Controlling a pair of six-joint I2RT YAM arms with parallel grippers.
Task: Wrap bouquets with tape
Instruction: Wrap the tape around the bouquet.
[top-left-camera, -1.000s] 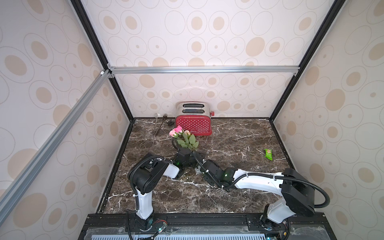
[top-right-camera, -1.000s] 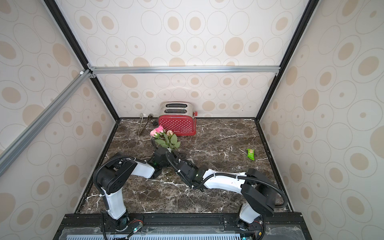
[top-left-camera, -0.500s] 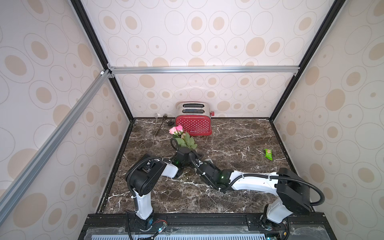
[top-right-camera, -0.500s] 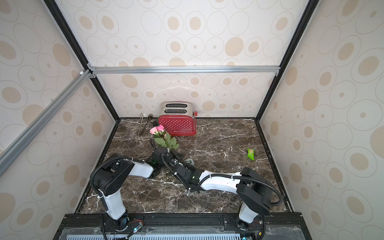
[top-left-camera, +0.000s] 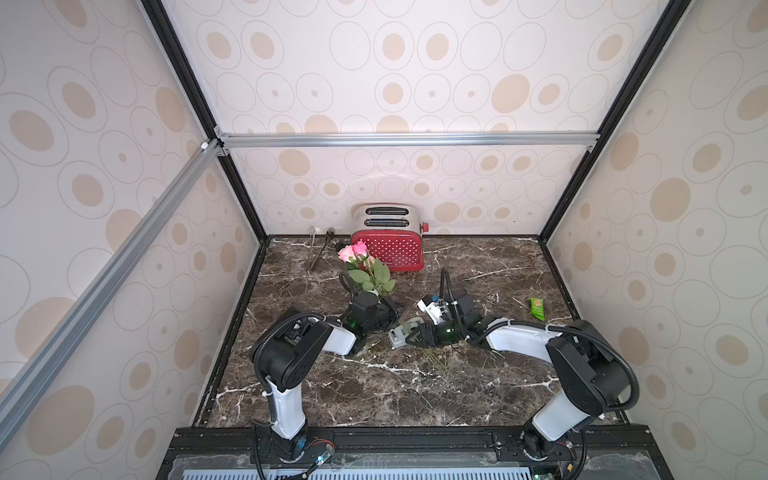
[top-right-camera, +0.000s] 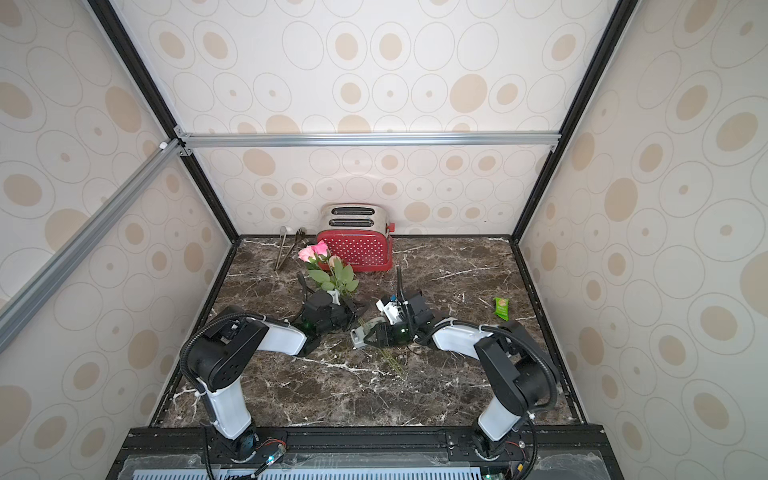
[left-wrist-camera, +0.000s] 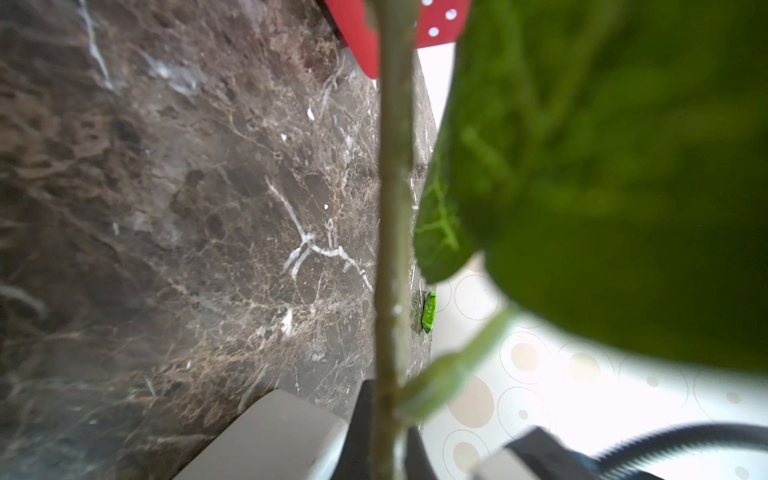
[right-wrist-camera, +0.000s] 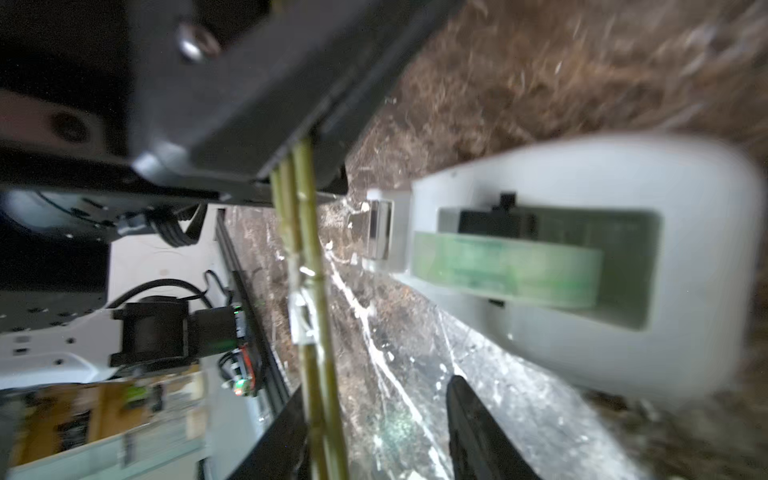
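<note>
Marble table (top-left-camera: 374, 395), toaster (top-left-camera: 388, 245) at twelve o'clock. Left claw (top-left-camera: 388, 313) is clenched on the bouquets (top-left-camera: 370, 274), blooms toward twelve and stems trailing toward five. Tape (top-left-camera: 400, 336) sits at that claw's five o'clock, just beside the stems. Right claw (right-wrist-camera: 376, 388), at the tape's three o'clock, stands released, with the stems alongside one finger.

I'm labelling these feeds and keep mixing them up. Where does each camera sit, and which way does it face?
Top views: high above the robot's bases, looking down toward the back wall; left arm and right arm show whole, with the bouquets, tape and toaster.
Left wrist: on the left arm, looking along the bouquets' stems across the table to the green packet; the shut left gripper shows.
Right wrist: on the right arm, facing stems and tape; the open right gripper shows.
Shared: the bouquets appear in every view.
</note>
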